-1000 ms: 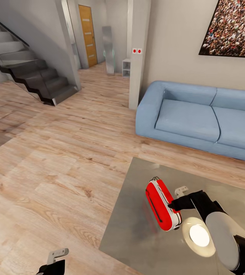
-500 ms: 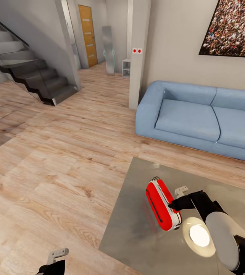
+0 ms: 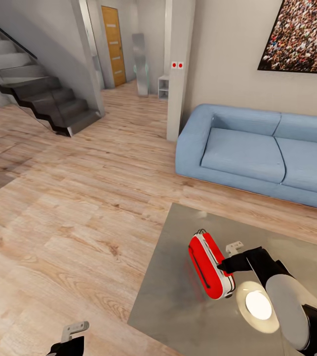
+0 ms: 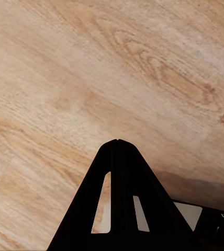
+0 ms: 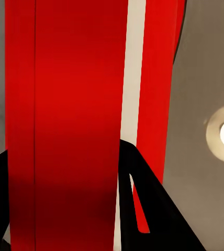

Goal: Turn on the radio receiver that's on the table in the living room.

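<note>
The bright-red radio receiver (image 3: 208, 264), with its white side panel and black trim, is held slanted above the glossy grey table (image 3: 171, 301). My right gripper (image 3: 227, 259) reaches in from the right and its black tip touches the radio's white side. Close up in the right wrist view, the radio (image 5: 65, 78) is gripped between the black fingers (image 5: 148, 209) of the right gripper (image 5: 65, 149). My left gripper (image 3: 72, 333) hangs low at the left over the wood floor, and in the left wrist view its fingers (image 4: 117, 172) are pressed together.
A light-blue sofa (image 3: 247, 153) stands just behind the table below the crowd picture (image 3: 301, 34). Dark stairs (image 3: 40, 94) rise at the far left, and a pillar (image 3: 178, 74) stands beside the sofa. A lamp's bright reflection (image 3: 257, 304) shows on the tabletop.
</note>
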You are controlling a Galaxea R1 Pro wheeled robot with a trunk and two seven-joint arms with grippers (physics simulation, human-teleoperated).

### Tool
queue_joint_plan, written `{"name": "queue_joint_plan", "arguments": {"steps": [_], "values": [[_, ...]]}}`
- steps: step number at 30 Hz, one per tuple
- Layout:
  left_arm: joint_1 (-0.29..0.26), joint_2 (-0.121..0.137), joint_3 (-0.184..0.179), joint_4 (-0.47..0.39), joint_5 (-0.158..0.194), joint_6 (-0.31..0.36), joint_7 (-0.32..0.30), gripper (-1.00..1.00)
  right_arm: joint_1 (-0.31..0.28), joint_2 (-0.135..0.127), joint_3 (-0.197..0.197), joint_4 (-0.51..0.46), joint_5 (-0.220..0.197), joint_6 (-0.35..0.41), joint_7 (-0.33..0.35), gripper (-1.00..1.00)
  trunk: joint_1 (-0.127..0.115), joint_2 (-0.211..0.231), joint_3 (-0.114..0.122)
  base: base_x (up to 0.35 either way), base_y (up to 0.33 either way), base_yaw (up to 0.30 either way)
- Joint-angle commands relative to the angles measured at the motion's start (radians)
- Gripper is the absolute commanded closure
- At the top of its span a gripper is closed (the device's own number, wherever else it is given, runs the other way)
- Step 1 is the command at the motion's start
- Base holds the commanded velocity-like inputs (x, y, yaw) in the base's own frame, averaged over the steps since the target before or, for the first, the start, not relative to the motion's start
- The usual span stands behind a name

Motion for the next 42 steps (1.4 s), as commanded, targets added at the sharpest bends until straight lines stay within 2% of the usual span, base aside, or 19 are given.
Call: {"name": "queue_joint_plan", "arguments": {"steps": [1,3,22,28,33,39,42], "values": [[0.0,0.0,0.0,0.0,0.0,0.0,0.0,1.0,0.0,0.0,-0.001,0.001,-0.004,0.0,0.0,1.0,0.0,0.0,0.0,0.0,0.0,0.0],[0.0,0.0,0.0,0.0,0.0,-0.001,0.0,1.0,0.0,0.0,-0.001,0.003,-0.004,0.0,0.0,1.0,0.0,0.0,0.0,0.0,0.0,0.0],[0.0,0.0,0.0,0.0,0.0,0.0,0.0,1.0,0.0,0.0,-0.001,0.004,-0.004,0.0,0.0,1.0,0.073,-0.133,-0.059,0.0,0.0,0.0],[0.0,0.0,0.0,0.0,0.0,-0.001,0.0,1.0,0.0,0.0,-0.001,0.004,-0.004,0.0,0.0,1.0,0.073,-0.133,-0.059,0.0,0.0,0.0],[0.001,-0.028,0.005,0.001,-0.002,-0.001,-0.002,1.0,-0.028,0.029,0.001,-0.026,0.006,0.004,0.003,1.0,0.073,-0.133,-0.06,0.0,0.0,0.0],[0.035,-0.062,0.005,-0.001,0.001,-0.001,-0.006,1.0,-0.062,0.063,0.0,-0.041,0.004,-0.007,-0.013,1.0,0.073,-0.133,-0.06,0.0,0.0,0.0],[0.042,-0.067,0.005,-0.001,0.001,-0.001,-0.006,1.0,-0.075,0.078,-0.001,-0.041,0.003,-0.002,-0.015,1.0,0.073,-0.133,-0.06,0.0,0.0,0.0]]}}
